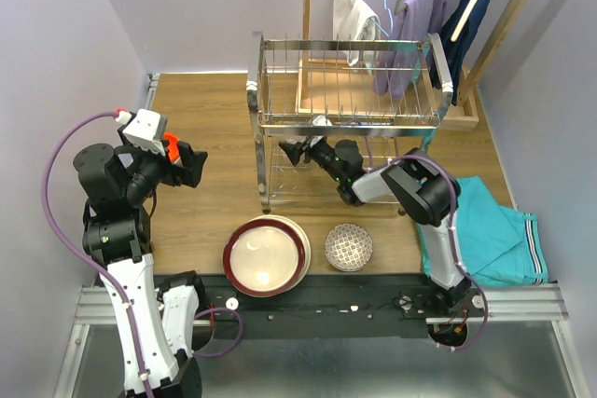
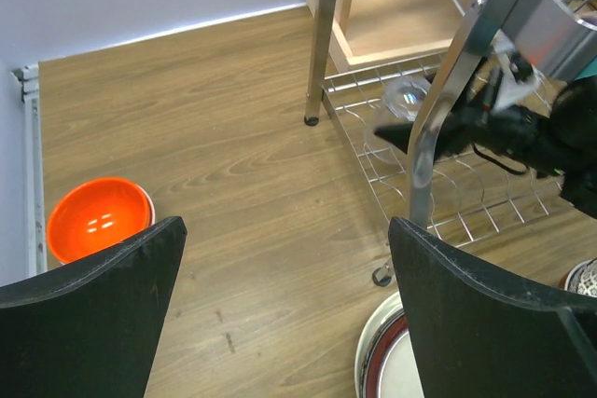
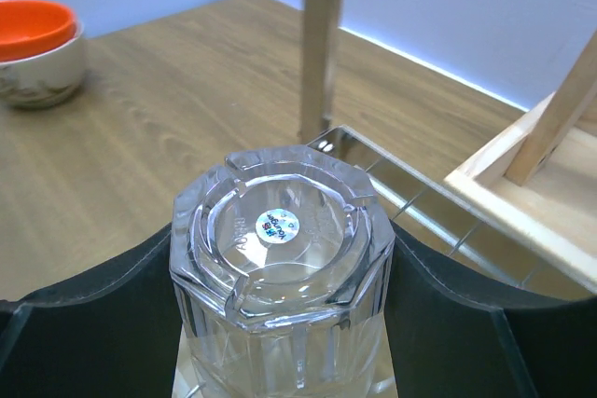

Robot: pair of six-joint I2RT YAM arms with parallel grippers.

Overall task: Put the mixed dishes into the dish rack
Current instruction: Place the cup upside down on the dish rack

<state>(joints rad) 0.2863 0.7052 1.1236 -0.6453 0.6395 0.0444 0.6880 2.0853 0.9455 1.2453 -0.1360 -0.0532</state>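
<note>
Right jaws closed around clear glass (image 3: 280, 258), base with sticker toward wrist camera, glass at lower tier of dish rack (image 1: 350, 100), by left back post. Left jaws wide apart, nothing between, hovering over left part of bench (image 1: 205, 137). Orange bowl (image 2: 98, 219) near left bench edge. Stack of plates (image 1: 266, 255) at near bench edge, patterned bowl (image 1: 349, 246) just beside on right.

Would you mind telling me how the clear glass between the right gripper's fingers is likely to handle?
Probably slippery: the clear glass shows smooth, glossy facets between the fingers. Likely fragile if knocked against the steel dish rack. Its thick base suggests some weight.
</note>
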